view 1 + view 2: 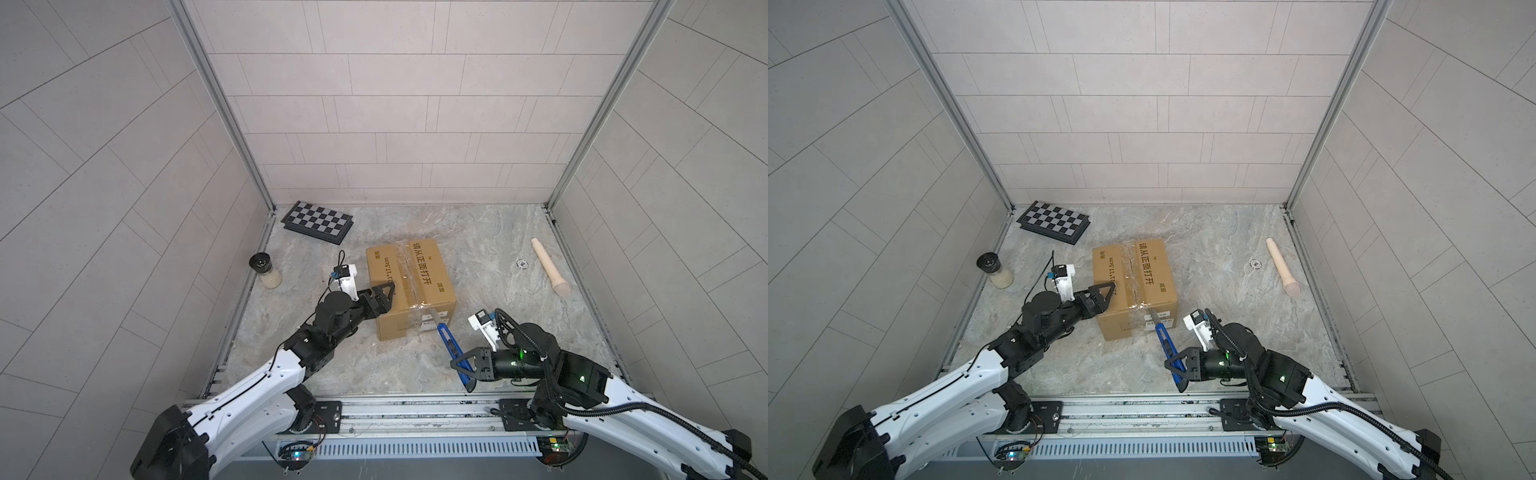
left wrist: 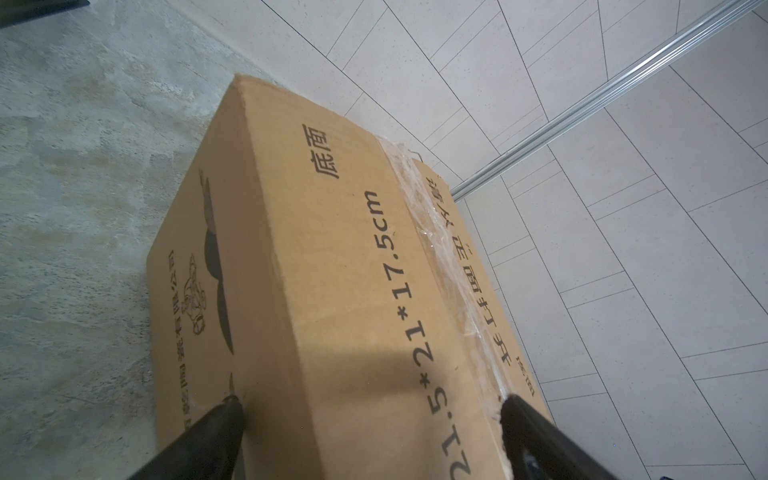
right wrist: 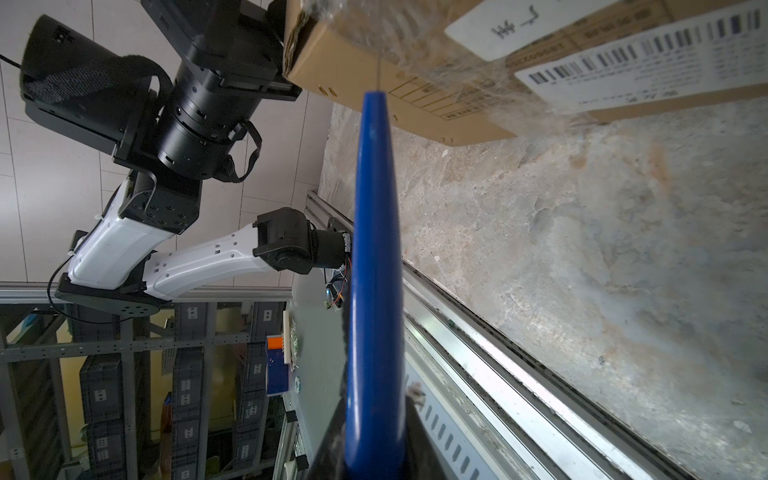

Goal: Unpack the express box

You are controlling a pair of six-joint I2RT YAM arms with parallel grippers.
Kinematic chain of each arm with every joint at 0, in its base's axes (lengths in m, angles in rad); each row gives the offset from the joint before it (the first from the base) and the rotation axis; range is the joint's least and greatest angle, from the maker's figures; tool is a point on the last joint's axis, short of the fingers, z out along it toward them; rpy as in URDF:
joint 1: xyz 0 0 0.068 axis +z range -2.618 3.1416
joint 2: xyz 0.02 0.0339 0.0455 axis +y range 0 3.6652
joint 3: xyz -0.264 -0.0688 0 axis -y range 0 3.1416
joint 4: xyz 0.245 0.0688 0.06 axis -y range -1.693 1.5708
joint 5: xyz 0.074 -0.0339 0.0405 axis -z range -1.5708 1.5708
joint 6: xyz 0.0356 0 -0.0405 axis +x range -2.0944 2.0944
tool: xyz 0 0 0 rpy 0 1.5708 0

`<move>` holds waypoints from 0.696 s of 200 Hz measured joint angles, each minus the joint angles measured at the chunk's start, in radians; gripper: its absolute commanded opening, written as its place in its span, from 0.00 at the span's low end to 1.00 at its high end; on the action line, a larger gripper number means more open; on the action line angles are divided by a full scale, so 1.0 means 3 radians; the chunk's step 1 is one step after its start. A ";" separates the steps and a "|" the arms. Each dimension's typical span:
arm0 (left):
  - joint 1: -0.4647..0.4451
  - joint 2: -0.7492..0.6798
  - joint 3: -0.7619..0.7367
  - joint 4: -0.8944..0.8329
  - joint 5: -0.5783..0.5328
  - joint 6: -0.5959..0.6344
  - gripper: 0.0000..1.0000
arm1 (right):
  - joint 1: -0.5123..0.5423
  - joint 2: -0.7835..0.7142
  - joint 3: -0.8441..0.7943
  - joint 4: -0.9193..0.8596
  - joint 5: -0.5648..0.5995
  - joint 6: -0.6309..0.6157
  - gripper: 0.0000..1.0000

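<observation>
Brown cardboard is filling the middle of the scene. We are looking down at a box (image 1: pixel 409 282) that is sitting upright on a grey marbled table (image 1: pixel 519 332), near the centre. Black print is running across its top, and clear tape is crossing the top and coming down the near face. A white barcode label (image 3: pixel 648 62) is sitting on that face.

From the left side, we are seeing the left gripper (image 1: pixel 383 300) reaching in at the box's near left corner. Its jaws are standing wide apart, with the printed top of the box showing between the two black fingertips (image 2: pixel 226 415) in the left wrist view. They are not clamping anything.

On the right side, the right gripper (image 1: pixel 464 366) is squeezing narrowly around the handle of a blue knife (image 1: pixel 451 343). The knife is pointing away from the robot. Its thin metal blade is reaching up to the taped upper edge of the box's near face, just beside the label.

Well apart from the box, a checkered board (image 1: pixel 318 223) is lying in the far left corner. A jar (image 1: pixel 266 272) with a black lid is standing at the left edge, and a cream stick (image 1: pixel 548 266) is lying on the right.
</observation>
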 measured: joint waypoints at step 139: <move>0.0000 0.0001 -0.0001 0.0003 0.0001 0.0000 1.00 | -0.0015 -0.0027 0.0000 -0.0001 -0.0014 0.0042 0.00</move>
